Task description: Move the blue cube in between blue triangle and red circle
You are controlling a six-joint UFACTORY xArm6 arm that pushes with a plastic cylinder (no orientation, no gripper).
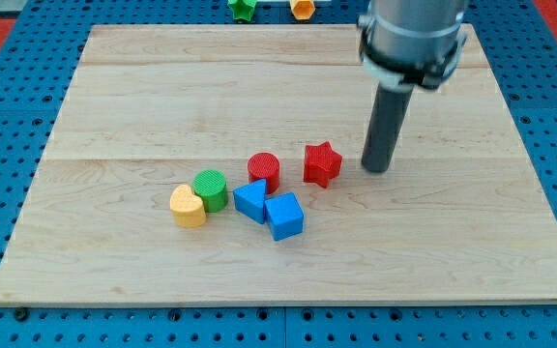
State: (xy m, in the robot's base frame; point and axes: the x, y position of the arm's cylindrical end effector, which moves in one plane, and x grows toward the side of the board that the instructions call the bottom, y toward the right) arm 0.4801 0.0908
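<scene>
The blue cube (284, 216) sits on the wooden board, touching the right side of the blue triangle (249, 200). The red circle, a short cylinder (263, 171), stands just above the triangle. A red star (322, 163) lies to the right of the red circle. My tip (376, 170) rests on the board just right of the red star, apart from it, and up and to the right of the blue cube.
A green cylinder (210, 189) and a yellow heart (188, 206) sit left of the blue triangle. A green block (243, 9) and an orange block (303, 8) lie off the board at the view's top. The board (453, 251) lies on a blue pegboard.
</scene>
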